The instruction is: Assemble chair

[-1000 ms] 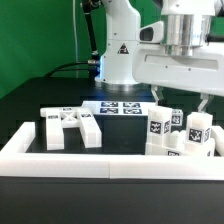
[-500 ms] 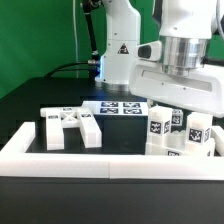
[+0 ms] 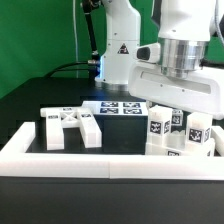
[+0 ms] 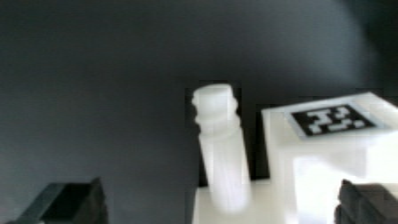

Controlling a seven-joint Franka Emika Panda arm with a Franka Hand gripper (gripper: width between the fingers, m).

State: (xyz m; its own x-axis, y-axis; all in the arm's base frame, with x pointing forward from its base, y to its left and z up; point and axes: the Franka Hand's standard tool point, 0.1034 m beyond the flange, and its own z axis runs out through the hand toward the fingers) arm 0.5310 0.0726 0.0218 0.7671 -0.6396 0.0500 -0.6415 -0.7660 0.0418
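A black table [image 3: 28, 108] is seen under everything. A long white rail [image 3: 100, 162] is laid along the front, nearer the camera than the gripper [image 3: 180, 108]. The gripper is held wide open, with nothing gripped, right above a bunch of white chair parts [image 3: 172, 137] marked with square tags. The X-braced chair frame [image 3: 68, 127] is laid well off to the exterior view's left of the gripper. The marker board [image 3: 118, 107] is laid flat between that frame and the gripper, a bit farther back. Between the fingers [image 4: 68, 200] a thin chair post [image 4: 215, 140] is seen, not touched, with a tagged block [image 4: 329, 125] just beside it.

white arm [image 3: 185, 25], grey ribbed wrist ring [image 3: 184, 56], black triangle marking [image 3: 122, 48]
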